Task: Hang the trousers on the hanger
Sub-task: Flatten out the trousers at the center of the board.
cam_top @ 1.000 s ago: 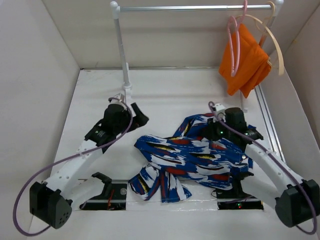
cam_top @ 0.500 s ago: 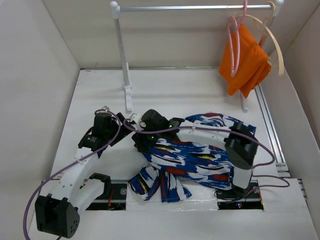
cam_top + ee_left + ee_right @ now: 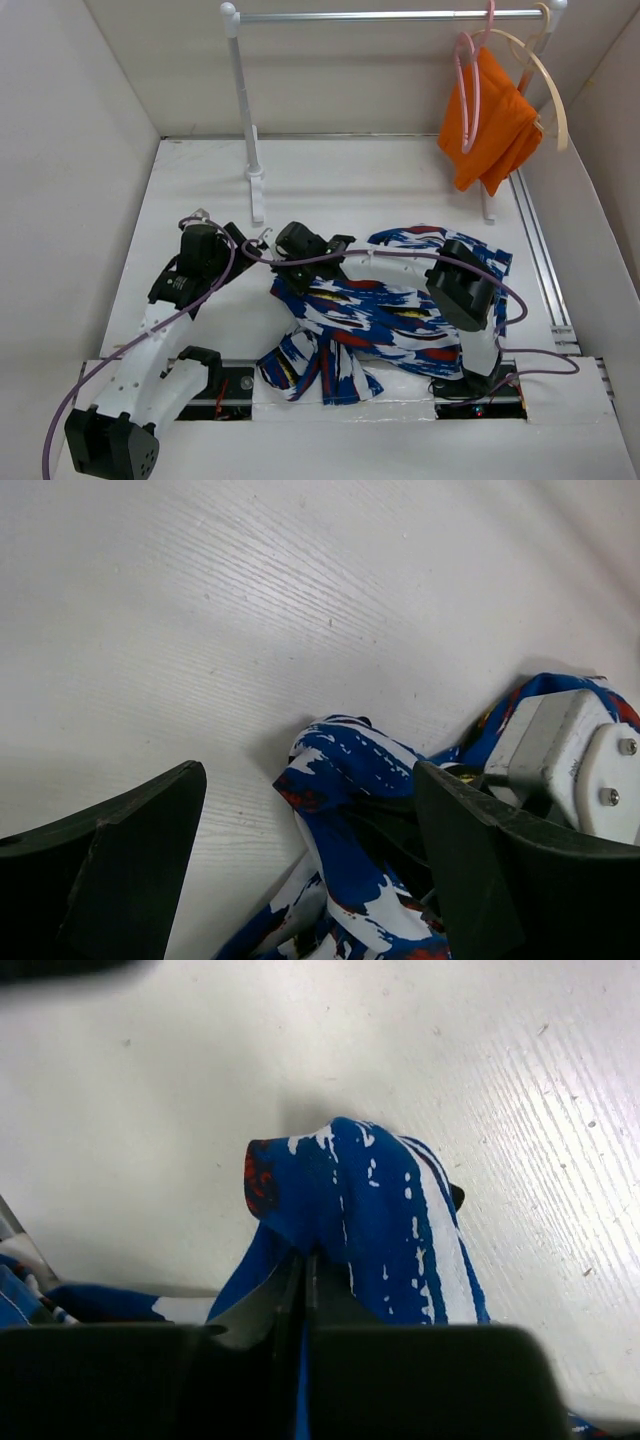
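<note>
The right hand clenches the soft blue patterned trousers, the left hand hovers released alongside; next, lift them toward the thin pink plastic hanger.

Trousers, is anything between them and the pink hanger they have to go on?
Nothing lies on the table between the trousers and the pink hanger on the rail. An orange cloth hangs right against that hanger, though, and may crowd it.

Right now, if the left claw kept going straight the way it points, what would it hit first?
Most likely the raised fold of the trousers, straight ahead of the open left gripper. The right gripper, shut on that fold, is close beside it. Depth is hard to judge.
</note>
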### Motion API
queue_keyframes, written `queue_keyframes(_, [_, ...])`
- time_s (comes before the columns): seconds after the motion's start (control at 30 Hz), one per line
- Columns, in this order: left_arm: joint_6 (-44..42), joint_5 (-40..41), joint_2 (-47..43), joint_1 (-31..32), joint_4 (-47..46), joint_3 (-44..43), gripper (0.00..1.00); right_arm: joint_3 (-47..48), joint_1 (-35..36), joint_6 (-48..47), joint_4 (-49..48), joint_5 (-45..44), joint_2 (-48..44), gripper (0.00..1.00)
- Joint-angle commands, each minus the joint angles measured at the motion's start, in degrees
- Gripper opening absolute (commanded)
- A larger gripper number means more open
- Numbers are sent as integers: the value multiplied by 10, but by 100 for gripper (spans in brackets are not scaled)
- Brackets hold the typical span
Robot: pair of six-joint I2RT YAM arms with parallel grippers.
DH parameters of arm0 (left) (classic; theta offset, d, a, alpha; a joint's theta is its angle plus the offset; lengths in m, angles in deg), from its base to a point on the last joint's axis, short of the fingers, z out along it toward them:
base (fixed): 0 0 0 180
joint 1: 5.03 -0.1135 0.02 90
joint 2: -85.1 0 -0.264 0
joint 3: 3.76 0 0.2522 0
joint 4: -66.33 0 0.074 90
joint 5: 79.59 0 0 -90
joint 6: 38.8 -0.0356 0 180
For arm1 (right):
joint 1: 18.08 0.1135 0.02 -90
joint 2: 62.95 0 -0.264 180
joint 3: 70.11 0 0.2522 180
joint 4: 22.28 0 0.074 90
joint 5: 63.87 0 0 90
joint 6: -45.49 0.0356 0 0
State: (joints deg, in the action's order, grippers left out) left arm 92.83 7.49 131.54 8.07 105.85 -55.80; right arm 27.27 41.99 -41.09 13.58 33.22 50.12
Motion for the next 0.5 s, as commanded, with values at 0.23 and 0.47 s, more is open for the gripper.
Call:
queue_keyframes(0.23, [-9,-11,0,1,-14,-7,76,-94,-24,28,-38,-45,-273,0])
queue_keyframes(0.47, [-83,-39,76,81,-31,-47,73,-180,-122,34,154,-90,-553,0])
